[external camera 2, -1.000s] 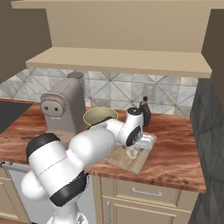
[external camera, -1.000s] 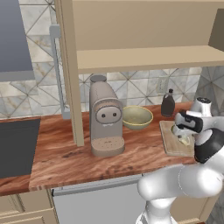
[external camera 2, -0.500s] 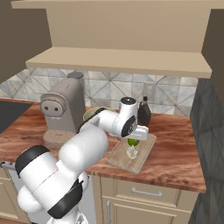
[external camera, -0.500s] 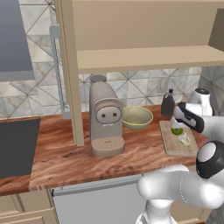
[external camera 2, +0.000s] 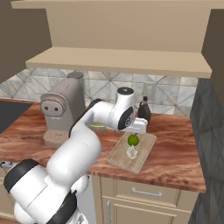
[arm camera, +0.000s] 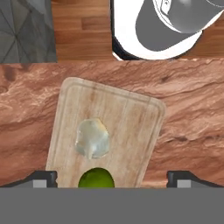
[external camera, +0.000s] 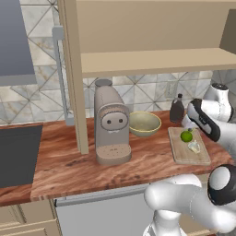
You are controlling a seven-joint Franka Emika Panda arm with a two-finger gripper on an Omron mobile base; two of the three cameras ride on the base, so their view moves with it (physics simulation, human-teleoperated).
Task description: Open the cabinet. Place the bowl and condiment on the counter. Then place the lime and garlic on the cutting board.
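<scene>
While the pincer hangs wide open and empty above the cutting board, the lime and garlic lie side by side on it, near the counter's right end. Bowl and condiment stand on the counter, so the task looks complete; next calls only for lifting clear.

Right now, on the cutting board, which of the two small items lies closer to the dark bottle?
The lime, the bright green ball. It sits at the end of the cutting board toward the condiment; the pale, lumpy garlic lies farther along the board.
</scene>
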